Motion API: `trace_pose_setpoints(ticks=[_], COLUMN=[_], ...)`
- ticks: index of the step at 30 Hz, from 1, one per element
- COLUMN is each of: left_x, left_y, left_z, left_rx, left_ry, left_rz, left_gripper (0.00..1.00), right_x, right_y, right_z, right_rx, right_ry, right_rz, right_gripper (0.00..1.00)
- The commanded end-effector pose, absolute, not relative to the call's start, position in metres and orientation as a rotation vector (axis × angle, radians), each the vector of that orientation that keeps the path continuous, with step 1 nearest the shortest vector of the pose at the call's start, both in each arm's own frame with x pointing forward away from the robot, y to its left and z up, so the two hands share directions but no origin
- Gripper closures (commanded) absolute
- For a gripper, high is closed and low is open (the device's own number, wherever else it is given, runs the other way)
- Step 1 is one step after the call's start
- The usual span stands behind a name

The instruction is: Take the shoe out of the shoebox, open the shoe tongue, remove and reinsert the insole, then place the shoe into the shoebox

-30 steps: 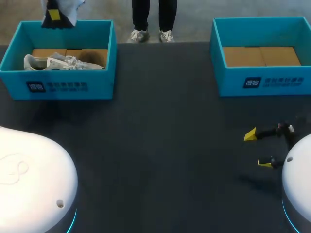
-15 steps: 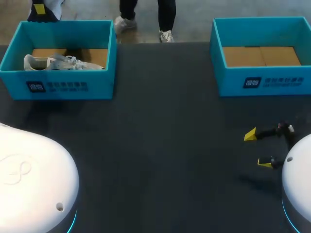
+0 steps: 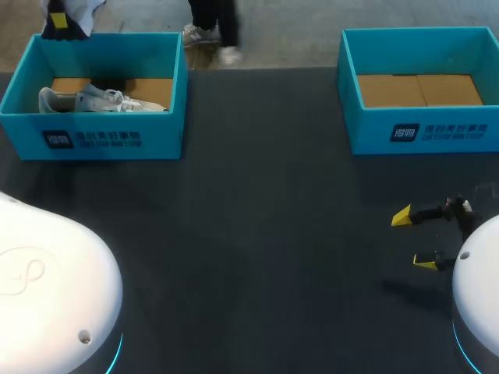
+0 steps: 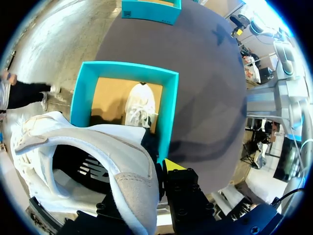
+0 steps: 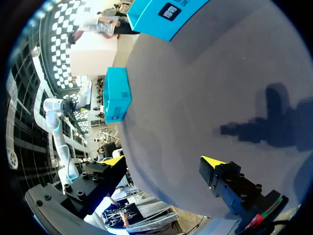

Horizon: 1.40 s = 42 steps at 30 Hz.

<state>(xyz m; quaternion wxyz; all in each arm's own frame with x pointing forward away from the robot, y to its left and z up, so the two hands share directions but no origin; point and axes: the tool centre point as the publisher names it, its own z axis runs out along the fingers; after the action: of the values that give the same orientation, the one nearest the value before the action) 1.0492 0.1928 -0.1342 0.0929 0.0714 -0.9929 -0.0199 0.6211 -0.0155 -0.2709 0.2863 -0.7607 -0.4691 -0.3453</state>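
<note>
My left gripper [image 3: 57, 22] hangs high over the far left corner of the left teal shoebox [image 3: 101, 140], shut on a white shoe [image 3: 84, 6]. In the left wrist view this held shoe [image 4: 98, 147] fills the foreground with its dark opening showing; one finger [image 4: 171, 165] presses its side wall from outside and the other is hidden inside. Below it lies a second white shoe [image 4: 139, 110] in the shoebox [image 4: 80, 93], upright on its sole [image 3: 93, 100]. My right gripper [image 3: 413, 238] stands open and empty low over the table at the right [image 5: 164, 161].
A second teal shoebox [image 3: 421, 132] with a cardboard floor stands at the back right, with no shoe in it. The dark table [image 3: 265, 234] stretches between the boxes and my arms.
My left gripper has carried the held shoe to the left and a little farther back over the box. The right arm has not moved.
</note>
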Motion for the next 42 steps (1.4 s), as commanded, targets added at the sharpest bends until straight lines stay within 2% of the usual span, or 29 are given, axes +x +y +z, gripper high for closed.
trace_pose_setpoints(ticks=[1,22,31,42], left_x=[1.064,1.071,1.069,1.069], left_y=[0.2,0.215,0.226,0.226], left_z=[-0.146,-0.169,-0.165,-0.165], left_rx=[0.192,-0.161,-0.557,-0.557], left_ry=[-2.916,-2.957,-2.895,-2.895], left_rz=[-0.034,-0.059,-0.088,-0.088], left_gripper=[1.0,1.0,1.0,1.0], right_x=[0.619,0.619,0.619,0.619], right_y=[-0.015,-0.015,-0.015,-0.015], right_z=[-0.27,-0.27,-0.27,-0.27], right_rx=[-2.036,-2.036,-2.036,-2.036], right_ry=[-1.254,-1.254,-1.254,-1.254], right_rz=[-0.926,-0.926,-0.926,-0.926], right_gripper=[0.0,0.0,0.0,0.0])
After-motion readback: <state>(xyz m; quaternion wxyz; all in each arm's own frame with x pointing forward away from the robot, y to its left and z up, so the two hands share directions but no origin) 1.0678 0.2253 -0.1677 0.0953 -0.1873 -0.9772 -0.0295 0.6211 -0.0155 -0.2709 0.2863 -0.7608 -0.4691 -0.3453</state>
